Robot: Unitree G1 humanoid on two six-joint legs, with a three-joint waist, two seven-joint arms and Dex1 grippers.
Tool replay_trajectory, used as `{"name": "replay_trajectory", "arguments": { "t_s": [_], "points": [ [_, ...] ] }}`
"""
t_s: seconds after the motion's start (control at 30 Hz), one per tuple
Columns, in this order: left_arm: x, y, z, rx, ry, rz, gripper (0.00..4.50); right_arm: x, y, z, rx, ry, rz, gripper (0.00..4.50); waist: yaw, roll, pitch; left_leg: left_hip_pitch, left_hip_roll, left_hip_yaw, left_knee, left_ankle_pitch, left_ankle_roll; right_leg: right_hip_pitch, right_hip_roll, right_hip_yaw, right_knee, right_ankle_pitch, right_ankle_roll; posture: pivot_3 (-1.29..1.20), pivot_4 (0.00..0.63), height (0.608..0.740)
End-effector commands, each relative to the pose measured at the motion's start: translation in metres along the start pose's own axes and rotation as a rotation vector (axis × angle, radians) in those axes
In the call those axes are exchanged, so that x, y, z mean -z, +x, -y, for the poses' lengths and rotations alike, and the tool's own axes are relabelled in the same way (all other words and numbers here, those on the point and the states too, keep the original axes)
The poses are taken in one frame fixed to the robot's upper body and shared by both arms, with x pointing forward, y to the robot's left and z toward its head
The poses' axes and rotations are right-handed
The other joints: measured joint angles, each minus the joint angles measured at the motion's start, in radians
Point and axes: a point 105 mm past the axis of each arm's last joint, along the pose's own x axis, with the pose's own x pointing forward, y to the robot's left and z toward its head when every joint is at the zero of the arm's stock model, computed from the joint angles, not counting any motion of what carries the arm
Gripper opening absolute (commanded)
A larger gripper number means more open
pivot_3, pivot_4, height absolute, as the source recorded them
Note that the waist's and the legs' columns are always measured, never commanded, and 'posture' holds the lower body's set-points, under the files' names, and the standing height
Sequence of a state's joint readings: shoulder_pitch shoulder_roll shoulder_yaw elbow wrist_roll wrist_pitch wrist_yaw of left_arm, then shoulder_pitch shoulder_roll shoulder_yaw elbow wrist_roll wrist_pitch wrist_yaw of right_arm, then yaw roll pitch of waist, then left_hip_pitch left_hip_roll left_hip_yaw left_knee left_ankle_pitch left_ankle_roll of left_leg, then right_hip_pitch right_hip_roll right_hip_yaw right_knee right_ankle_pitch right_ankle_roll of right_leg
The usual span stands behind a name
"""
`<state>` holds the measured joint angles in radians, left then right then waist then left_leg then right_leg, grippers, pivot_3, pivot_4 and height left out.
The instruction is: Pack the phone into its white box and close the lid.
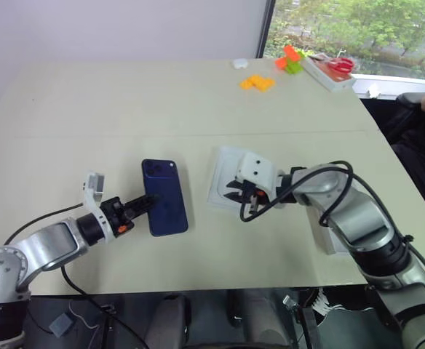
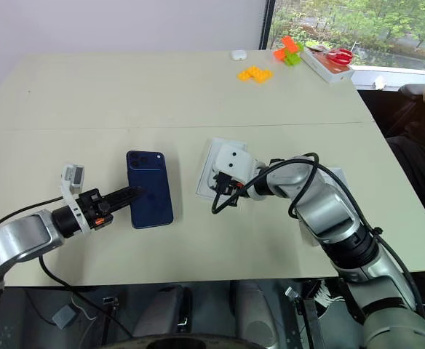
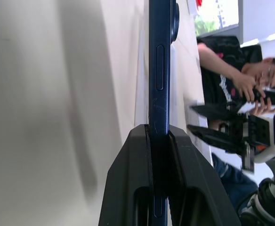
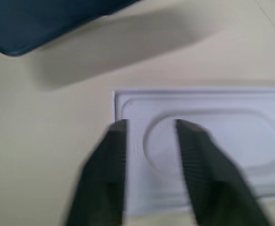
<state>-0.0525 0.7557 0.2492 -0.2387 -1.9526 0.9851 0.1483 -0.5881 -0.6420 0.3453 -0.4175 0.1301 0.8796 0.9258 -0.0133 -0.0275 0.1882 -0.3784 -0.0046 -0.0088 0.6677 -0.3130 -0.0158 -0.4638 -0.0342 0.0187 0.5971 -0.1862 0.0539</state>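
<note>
**Phone gripped by left arm, right gripper over the insert**

While the table (image 1: 125, 94) carries everything, it's a big beige top w/ a window along its far right corner and a person (image 3: 231, 80) seated off its right edge, seen in the left wrist view holding a small dark object up in both hands.

Next in size, the right arm reaches in from the near right corner, bent toward the table's middle. The left arm comes in from the near left corner.

The insert (image 1: 223, 178), a flat white card w/ an oval recess, lies near the middle of the table, nearer the front edge. A white box-like piece (image 1: 327, 236) sits by the right edge, mostly hidden behind the right arm; can't tell which part it is.

The phone (image 1: 164, 196), dark blue, camera cluster at its far end, is left of the insert, apart from it. It casts a shadow on the table in the right wrist view, so it looks lifted off the surface.

Left gripper (image 1: 148, 203) is clenched on the phone's left edge, pads either side of the thin body.

Right gripper (image 4: 149, 141) hangs over the insert's end, fingers (image 4: 114, 146) parted, nothing between them.

Far right corner: orange bricks (image 1: 257, 83), an orange-green block cluster (image 1: 291, 59), a white tray w/ red contents (image 1: 332, 70). A small white object (image 1: 239, 63) lies by the far edge.
</note>
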Motion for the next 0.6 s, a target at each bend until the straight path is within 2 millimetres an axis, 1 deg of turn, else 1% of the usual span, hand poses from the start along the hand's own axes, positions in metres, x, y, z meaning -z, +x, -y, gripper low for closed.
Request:
{"name": "replay_trajectory", "arguments": {
  "t_s": [0.03, 0.17, 0.47, 0.53, 0.6],
  "points": [
    [-0.002, 0.001, 0.012, 0.049, 0.030, -0.012, 0.00, -0.003, -0.004, -0.018, -0.067, -0.067, 0.019, 2.21, 0.000, 0.000, 0.000, 0.000, 0.000, 0.000, 0.000, 0.000, 0.000, 0.000, 0.000, 0.000, 0.000, 0.000, 0.000, 0.00, 0.150, 0.726],
    [-0.002, 0.004, 0.014, 0.064, 0.039, -0.027, 0.00, 0.019, 0.003, -0.020, -0.055, -0.051, -0.046, 2.21, -0.001, 0.000, 0.000, 0.003, 0.000, 0.001, 0.000, 0.000, 0.000, 0.002, 0.000, 0.000, 0.000, 0.000, 0.000, 0.00, 0.150, 0.726],
    [-0.001, 0.007, 0.017, 0.079, 0.042, -0.034, 0.00, 0.031, 0.006, -0.021, -0.046, -0.044, -0.078, 2.21, 0.001, -0.001, 0.000, 0.004, 0.000, 0.001, 0.000, 0.001, -0.002, 0.004, 0.002, 0.001, 0.002, 0.000, 0.000, 0.00, 0.150, 0.726],
    [-0.001, 0.007, 0.017, 0.080, 0.042, -0.032, 0.00, 0.033, 0.006, -0.020, -0.039, -0.053, -0.086, 1.70, 0.000, -0.001, 0.000, 0.004, 0.000, 0.001, 0.000, 0.001, -0.002, 0.004, 0.001, 0.001, 0.002, 0.000, 0.000, 0.00, 0.150, 0.726],
    [-0.001, 0.007, 0.017, 0.080, 0.040, -0.029, 0.00, 0.034, 0.007, -0.019, -0.035, -0.057, -0.090, 0.92, 0.000, -0.001, 0.000, 0.004, 0.000, 0.001, 0.000, 0.001, -0.002, 0.004, 0.001, 0.001, 0.002, 0.000, 0.000, 0.00, 0.150, 0.726]
  ]
}}
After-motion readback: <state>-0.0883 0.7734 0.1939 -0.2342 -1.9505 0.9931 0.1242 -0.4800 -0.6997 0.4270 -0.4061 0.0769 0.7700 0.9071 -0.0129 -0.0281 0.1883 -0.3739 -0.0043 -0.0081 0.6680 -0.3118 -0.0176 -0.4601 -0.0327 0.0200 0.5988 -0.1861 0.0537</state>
